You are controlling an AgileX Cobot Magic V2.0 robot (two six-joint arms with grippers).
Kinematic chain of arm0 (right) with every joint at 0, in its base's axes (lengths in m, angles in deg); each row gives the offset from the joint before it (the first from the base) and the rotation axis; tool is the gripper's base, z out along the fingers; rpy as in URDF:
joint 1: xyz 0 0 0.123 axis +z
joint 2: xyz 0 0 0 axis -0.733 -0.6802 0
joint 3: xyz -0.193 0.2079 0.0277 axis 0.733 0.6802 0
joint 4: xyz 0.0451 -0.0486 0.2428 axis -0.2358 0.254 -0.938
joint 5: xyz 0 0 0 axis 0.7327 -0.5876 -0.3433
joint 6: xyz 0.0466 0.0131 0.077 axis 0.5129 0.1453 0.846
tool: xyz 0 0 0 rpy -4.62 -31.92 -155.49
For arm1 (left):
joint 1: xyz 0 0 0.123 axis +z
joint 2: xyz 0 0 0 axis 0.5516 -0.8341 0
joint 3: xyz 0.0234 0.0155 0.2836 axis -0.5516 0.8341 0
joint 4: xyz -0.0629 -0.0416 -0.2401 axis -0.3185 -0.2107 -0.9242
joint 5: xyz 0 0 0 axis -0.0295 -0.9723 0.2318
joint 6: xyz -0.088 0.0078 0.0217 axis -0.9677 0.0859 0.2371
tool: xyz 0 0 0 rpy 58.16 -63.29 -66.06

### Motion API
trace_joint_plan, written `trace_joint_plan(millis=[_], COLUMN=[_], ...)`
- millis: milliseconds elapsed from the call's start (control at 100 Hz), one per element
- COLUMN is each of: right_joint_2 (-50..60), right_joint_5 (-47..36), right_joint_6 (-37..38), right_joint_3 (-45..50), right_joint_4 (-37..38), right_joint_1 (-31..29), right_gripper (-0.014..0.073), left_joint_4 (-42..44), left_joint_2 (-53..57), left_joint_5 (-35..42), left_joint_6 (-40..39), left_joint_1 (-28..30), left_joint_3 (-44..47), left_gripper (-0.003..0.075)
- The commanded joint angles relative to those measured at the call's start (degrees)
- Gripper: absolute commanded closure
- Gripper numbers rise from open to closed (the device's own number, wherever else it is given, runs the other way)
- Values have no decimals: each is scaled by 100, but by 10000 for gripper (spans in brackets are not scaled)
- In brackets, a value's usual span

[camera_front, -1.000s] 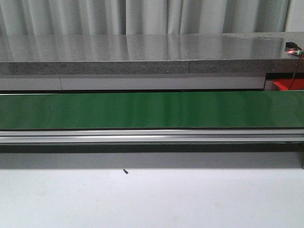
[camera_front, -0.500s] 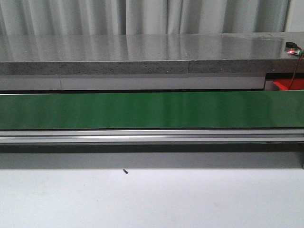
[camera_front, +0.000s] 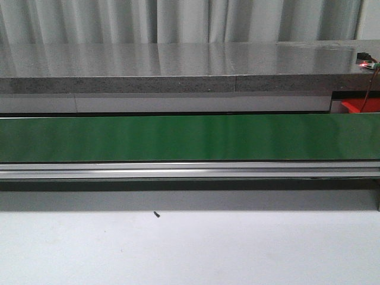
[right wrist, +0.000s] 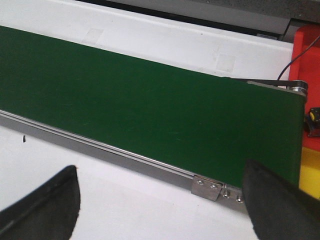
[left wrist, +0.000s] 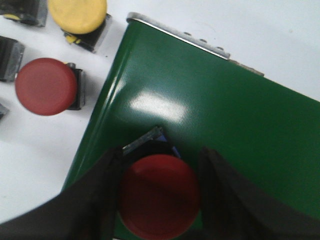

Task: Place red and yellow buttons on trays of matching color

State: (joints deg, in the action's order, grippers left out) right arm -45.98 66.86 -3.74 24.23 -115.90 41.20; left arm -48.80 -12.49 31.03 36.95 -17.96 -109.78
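Two black fingers (left wrist: 97, 200) of the left gripper (left wrist: 159, 197) flanking a round red push button (left wrist: 159, 200), one on each side and seemingly touching its cap, so gripping or about to grip; contact itself not clear enough to confirm. Button squarely between the fingers, no offset to correct, its dark square base peeking out on the far side of the cap, seated on the glossy green conveyor belt (left wrist: 225, 115) close to the belt's end roller. Beyond that end, on the white table (left wrist: 45, 145): a second red push button (left wrist: 46, 86) and a yellow push button (left wrist: 77, 14), well apart from the fingers. Left arm plainly the nearer one, judged the one to carry this button. Right gripper (right wrist: 165, 200) spread wide and empty above the belt's opposite end. Beside that end, a red tray (right wrist: 309, 45) with a yellow surface (right wrist: 310, 172) nearer, probably the second tray. Neither arm visible from the front.
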Motion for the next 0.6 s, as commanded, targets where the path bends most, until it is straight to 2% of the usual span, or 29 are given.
trace_joint_plan(millis=[0,110,210,310,380,590], right_joint_2=[40,40,40,40,40,40], right_joint_5=[-321,-321,-321,-321,-321,-321], right_joint_6=[-4,-4,-4,-4,-4,-4], right_joint_3=[-152,-152,-152,-152,-152,-152], right_joint_4=[-216,-216,-216,-216,-216,-216], right_joint_1=[-5,-5,-5,-5,-5,-5], right_gripper=[-52,-52,-52,-52,-52,-52], left_joint_4=[-96,-108,-151,-178,-189,-109], left_joint_2=[215,215,241,324,407,802], left_joint_5=[198,187,163,154,154,153], left_joint_6=[0,0,0,0,0,0], left_joint_1=[-104,-186,-236,-249,-249,-90], left_joint_3=[-169,-169,-169,-196,-254,-414], left_gripper=[582,440,239,104,76,78])
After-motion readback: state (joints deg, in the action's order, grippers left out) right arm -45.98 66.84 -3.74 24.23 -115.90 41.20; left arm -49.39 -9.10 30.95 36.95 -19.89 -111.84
